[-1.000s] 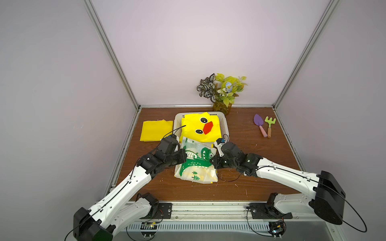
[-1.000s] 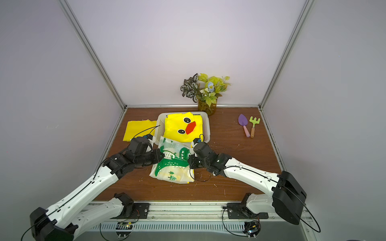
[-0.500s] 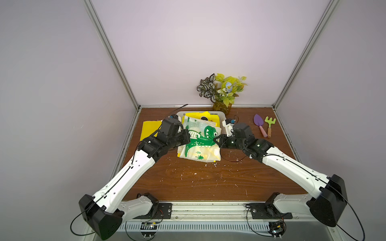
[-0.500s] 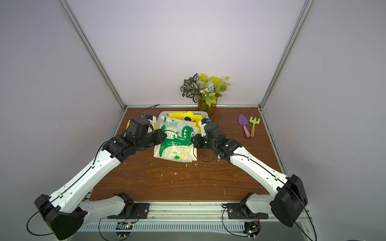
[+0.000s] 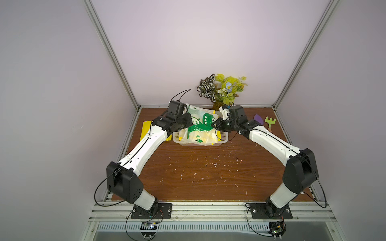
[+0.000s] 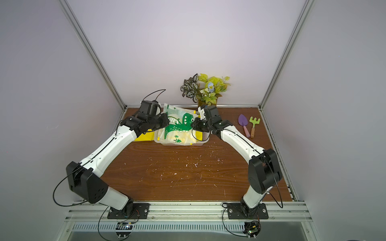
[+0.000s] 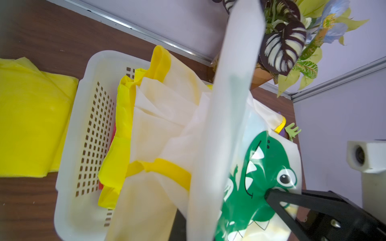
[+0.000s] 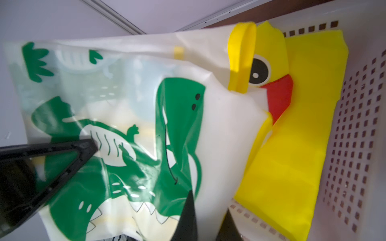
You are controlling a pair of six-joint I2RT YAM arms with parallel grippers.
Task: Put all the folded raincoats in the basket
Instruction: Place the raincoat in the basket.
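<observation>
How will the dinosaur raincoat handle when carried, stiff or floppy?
Probably floppy: the dinosaur raincoat hangs in loose folds between the left end effector and right end effector, drooping toward the basket. Likely light, being thin translucent film. Its glossy surface may slip.

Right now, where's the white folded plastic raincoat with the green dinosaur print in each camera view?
Top views: the dinosaur raincoat hangs at centre back, over the white perforated plastic basket.
Left wrist: raincoat close up, above the basket.
Right wrist: raincoat close up, basket wall beyond it.
Shared landmark: the basket.
</observation>
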